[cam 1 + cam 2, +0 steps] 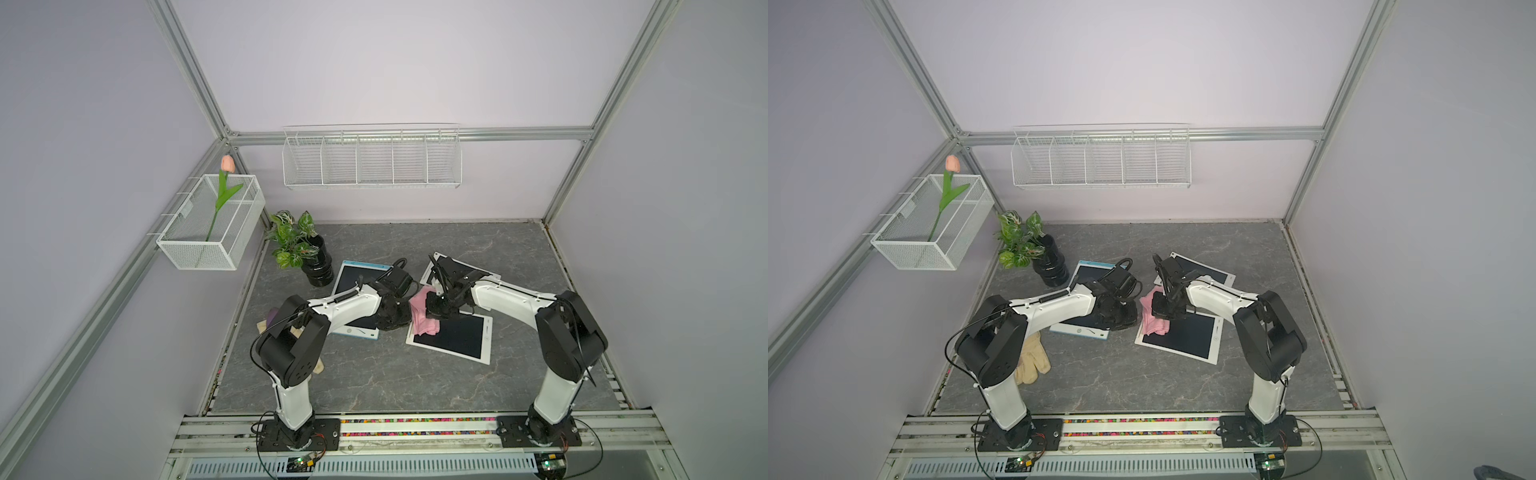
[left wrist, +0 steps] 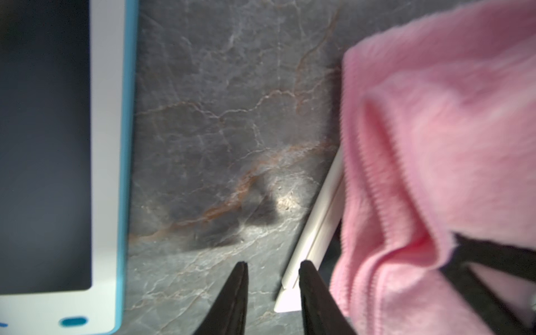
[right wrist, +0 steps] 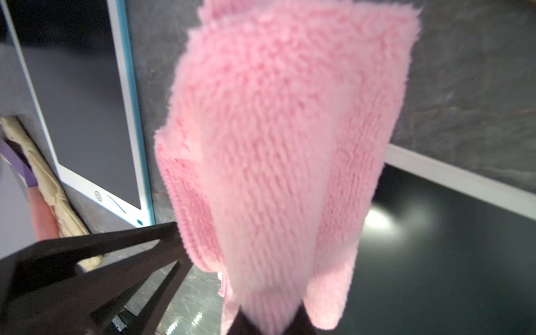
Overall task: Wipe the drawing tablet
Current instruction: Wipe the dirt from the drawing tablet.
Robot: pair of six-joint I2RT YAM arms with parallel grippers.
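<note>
A white-framed drawing tablet [image 1: 457, 340] [image 1: 1183, 340] with a dark screen [image 3: 449, 261] lies at the table's middle. My right gripper [image 1: 434, 311] [image 1: 1160, 309] [image 3: 269, 324] is shut on a pink cloth [image 1: 419, 316] [image 1: 1152, 322] [image 3: 275, 145]. The cloth hangs over that tablet's far left corner. My left gripper [image 1: 390, 322] [image 1: 1121, 320] [image 2: 272, 262] is just left of the cloth [image 2: 435, 145], low over the table. Its jaws are slightly apart, with nothing between them. The white tablet's edge [image 2: 316, 229] shows beside them. A blue-edged tablet [image 1: 353, 278] [image 1: 1090, 274] [image 2: 43, 145] [image 3: 81, 101] lies under my left arm.
Another white tablet [image 1: 478, 272] lies behind my right wrist. A potted plant [image 1: 307, 257] stands at the back left. Cream gloves [image 1: 1032, 361] lie by my left arm's base. A wire basket [image 1: 212, 224] holding a tulip and a wire rack [image 1: 372, 162] hang on the walls.
</note>
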